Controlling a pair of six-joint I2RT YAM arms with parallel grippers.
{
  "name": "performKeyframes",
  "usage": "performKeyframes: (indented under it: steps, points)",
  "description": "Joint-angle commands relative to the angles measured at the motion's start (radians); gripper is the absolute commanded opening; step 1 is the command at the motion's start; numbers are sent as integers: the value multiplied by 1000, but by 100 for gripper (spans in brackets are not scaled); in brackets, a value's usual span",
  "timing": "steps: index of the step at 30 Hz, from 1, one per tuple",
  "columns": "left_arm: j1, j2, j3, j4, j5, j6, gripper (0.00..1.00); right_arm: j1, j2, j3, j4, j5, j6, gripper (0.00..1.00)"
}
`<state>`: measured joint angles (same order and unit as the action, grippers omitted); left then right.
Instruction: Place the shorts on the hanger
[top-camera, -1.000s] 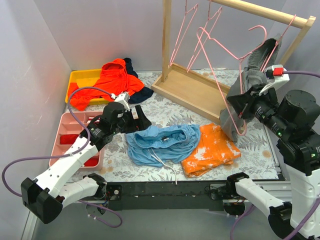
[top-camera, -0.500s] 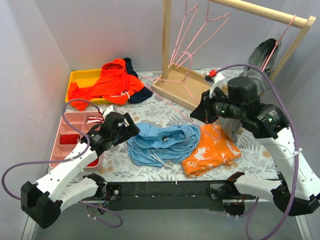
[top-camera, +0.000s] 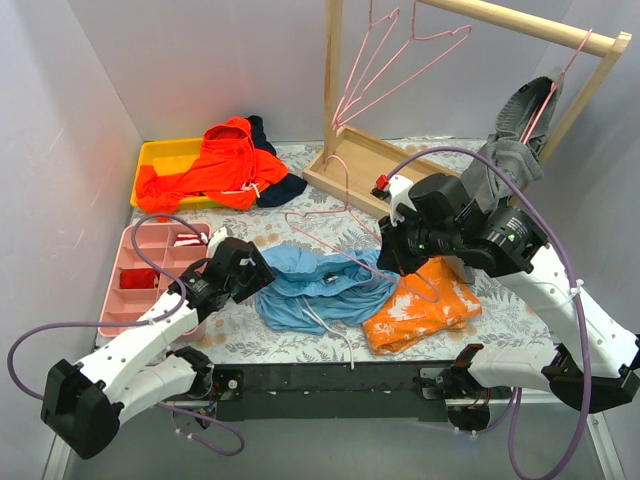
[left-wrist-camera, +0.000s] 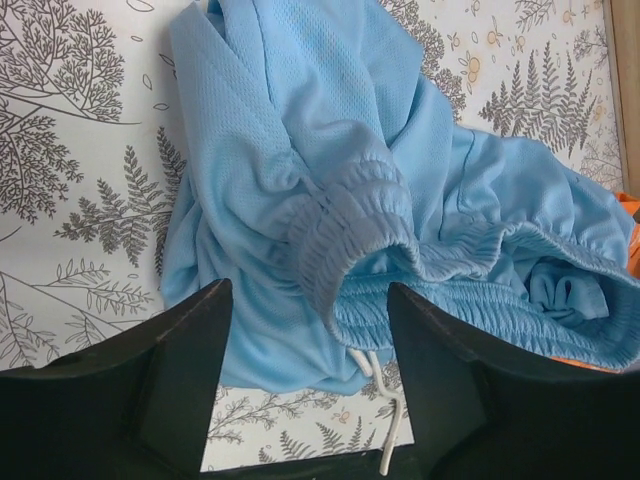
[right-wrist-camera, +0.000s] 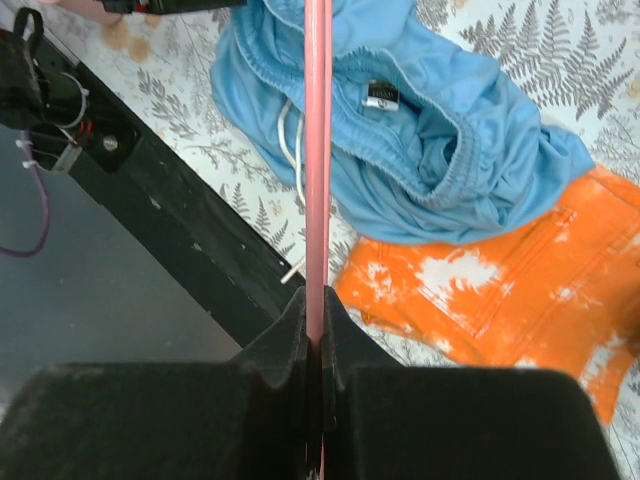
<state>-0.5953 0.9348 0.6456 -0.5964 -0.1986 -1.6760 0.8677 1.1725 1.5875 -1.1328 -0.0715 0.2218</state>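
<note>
On the fern-print table (top-camera: 510, 300) lie the crumpled shorts (top-camera: 320, 285), orange mottled cloth (top-camera: 420, 300) touching at 3 o'clock. The right gripper (right-wrist-camera: 317, 300) pinches the hanger (right-wrist-camera: 317, 150), which points to 10 o'clock above them. The left gripper (left-wrist-camera: 307, 298) has its fingers spread.

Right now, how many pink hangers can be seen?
4: hanger and hanger on the rack's left end; one at its right end holding a grey garment; one clamped in the right gripper over the shorts. Others may be hidden.

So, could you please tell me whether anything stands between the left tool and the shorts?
Nothing visible does. The left tool is open directly over the shorts, its fingers either side of the gathered waistband. The hanger, clamped in the right tool, is over the shorts' opposite end.
</note>
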Motion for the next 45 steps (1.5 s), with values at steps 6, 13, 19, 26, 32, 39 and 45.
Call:
performKeyframes:
  steps: [6,13,19,26,32,39,45]
  points:
    - [-4,80,6,115,-74,1,41,28,-27,20,-133,-82,5,1]
    - [-6,133,35,136,-90,41,24,117,-20,-73,-96,-133,51,1]
    - [-4,96,58,135,-67,94,0,142,-11,-139,-41,-59,60,1]
    - [-4,35,72,118,-9,185,0,145,-13,-170,76,-28,74,1]
    - [-4,6,84,90,-1,213,0,143,-8,-170,79,15,67,1]
    - [-4,-24,132,98,47,242,0,145,-37,-349,264,-47,41,1]
    - [-4,-63,181,109,148,331,0,152,-105,-538,606,-94,4,1]
